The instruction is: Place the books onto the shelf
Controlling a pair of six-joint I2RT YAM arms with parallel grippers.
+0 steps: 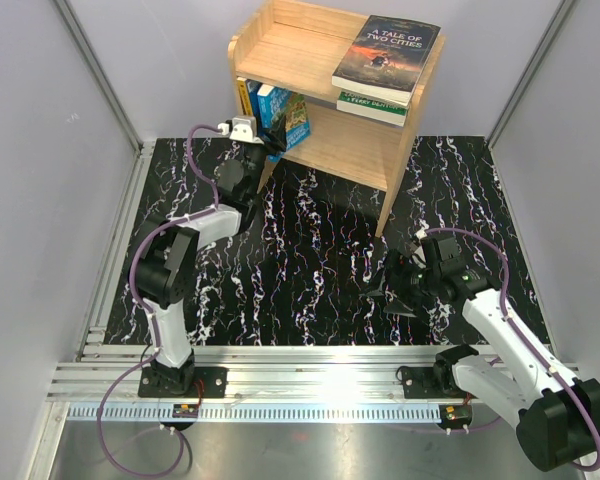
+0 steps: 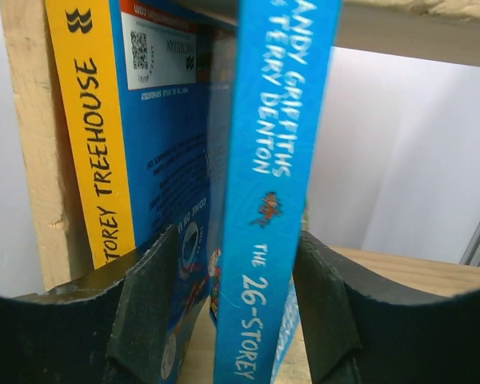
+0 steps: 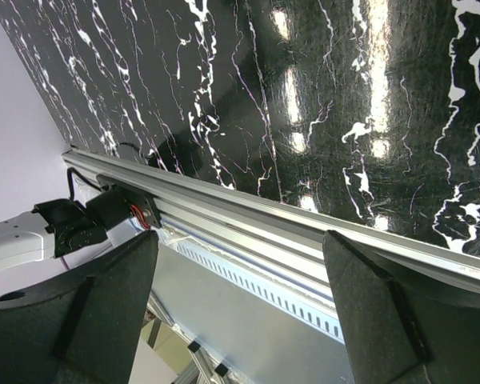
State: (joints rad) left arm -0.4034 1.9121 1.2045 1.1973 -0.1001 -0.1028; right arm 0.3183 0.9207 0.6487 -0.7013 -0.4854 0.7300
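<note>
Left wrist, blue 26-Storey book (image 2: 264, 200) upright on shelf (image 2: 32, 160), spine outward

black-and-white arms (image 1: 195, 235) with trailing purple cables (image 1: 188, 155) and chunky matte-black fingers (image 2: 150, 314).

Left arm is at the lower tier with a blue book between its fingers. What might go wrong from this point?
1. The 26-Storey book leans tilted between the parted fingers of the left gripper, beside the yellow-spined Treehouse book. Pulling back may drag it out or topple it.
2. A Tale of Two Cities and the green book under it lie at the front right corner of the shelf. A bump might slide them off.
</note>
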